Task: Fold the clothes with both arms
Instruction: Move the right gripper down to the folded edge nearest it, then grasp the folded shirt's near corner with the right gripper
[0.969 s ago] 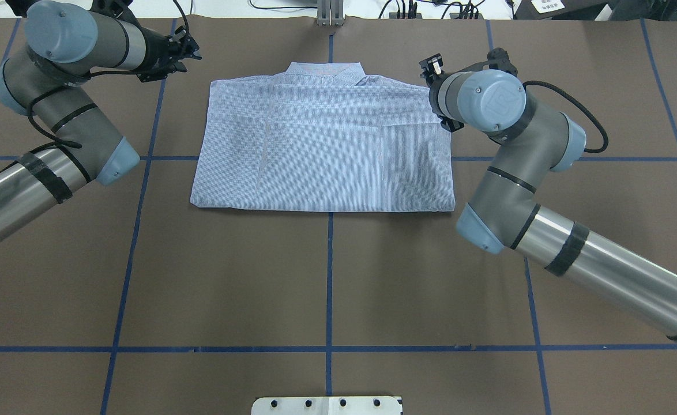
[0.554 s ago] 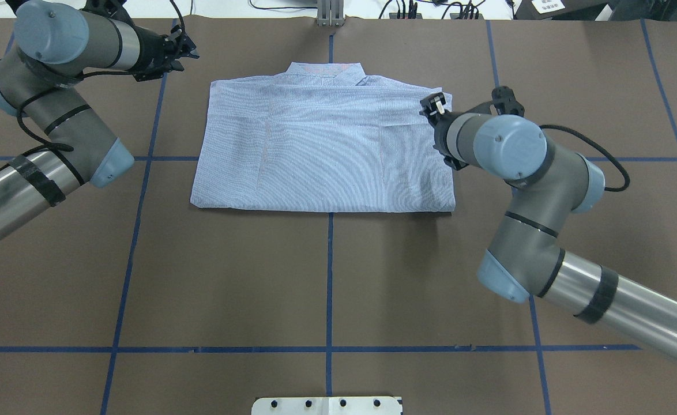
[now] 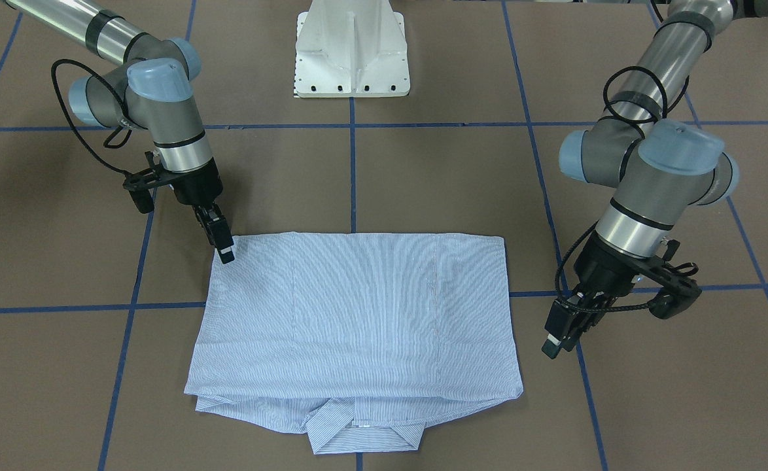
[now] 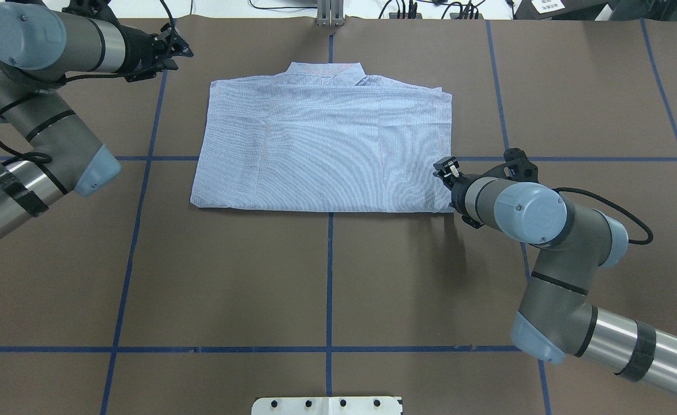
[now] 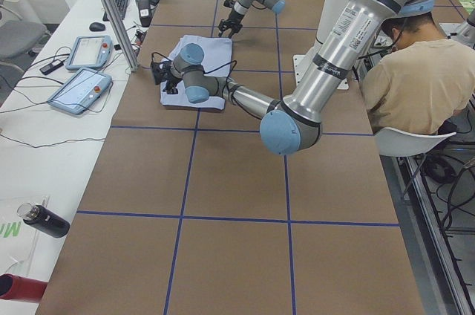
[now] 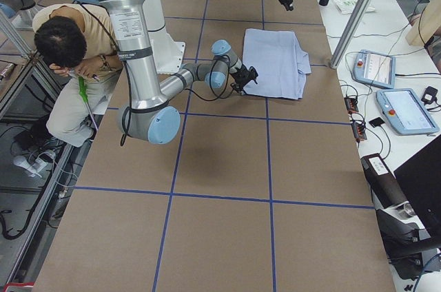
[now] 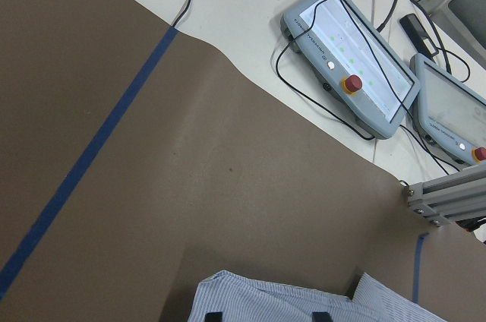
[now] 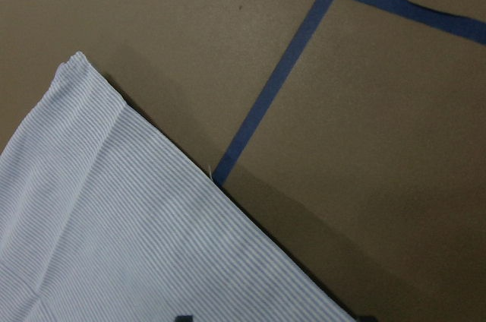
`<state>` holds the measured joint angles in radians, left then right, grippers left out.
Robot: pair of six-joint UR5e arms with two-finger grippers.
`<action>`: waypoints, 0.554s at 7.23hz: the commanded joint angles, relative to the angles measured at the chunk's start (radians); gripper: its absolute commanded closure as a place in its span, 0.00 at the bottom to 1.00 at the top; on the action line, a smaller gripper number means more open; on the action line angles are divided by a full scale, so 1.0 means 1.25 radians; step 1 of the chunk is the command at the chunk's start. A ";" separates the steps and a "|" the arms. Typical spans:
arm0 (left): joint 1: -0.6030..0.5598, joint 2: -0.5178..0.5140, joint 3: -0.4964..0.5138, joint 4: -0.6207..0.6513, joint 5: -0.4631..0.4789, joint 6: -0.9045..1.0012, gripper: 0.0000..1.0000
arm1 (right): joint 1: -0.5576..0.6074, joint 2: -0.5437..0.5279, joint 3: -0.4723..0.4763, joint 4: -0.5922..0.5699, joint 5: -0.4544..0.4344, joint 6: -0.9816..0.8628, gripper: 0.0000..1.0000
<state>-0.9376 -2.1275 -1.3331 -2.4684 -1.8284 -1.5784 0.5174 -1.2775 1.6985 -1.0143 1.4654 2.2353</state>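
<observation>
Lying folded flat on the worktop (image 4: 327,276), the striped shirt (image 4: 327,150) sits between both claws: right claw (image 3: 226,252) spread over its side edge, left claw (image 3: 553,343) spread near its collar-end corner.

The right claw (image 4: 446,168) has slid back along the shirt's (image 4: 327,150) right edge, from up by the collar-end corner to the corner nearest the robot. Over on the other side, the left claw (image 4: 180,47) has drifted a touch further from the shirt, out over the bench (image 4: 327,276).
</observation>
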 commanded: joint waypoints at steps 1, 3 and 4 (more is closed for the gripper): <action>0.000 0.001 -0.001 0.000 0.001 0.000 0.50 | -0.016 -0.003 0.002 -0.001 -0.002 0.003 0.22; 0.005 0.001 0.002 0.000 0.004 -0.004 0.50 | -0.027 -0.023 0.022 -0.001 -0.003 0.003 0.22; 0.005 0.000 0.003 0.000 0.004 -0.007 0.50 | -0.032 -0.048 0.046 -0.001 -0.002 0.003 0.22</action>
<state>-0.9328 -2.1264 -1.3315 -2.4682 -1.8246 -1.5830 0.4858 -1.3081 1.7269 -1.0155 1.4628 2.2395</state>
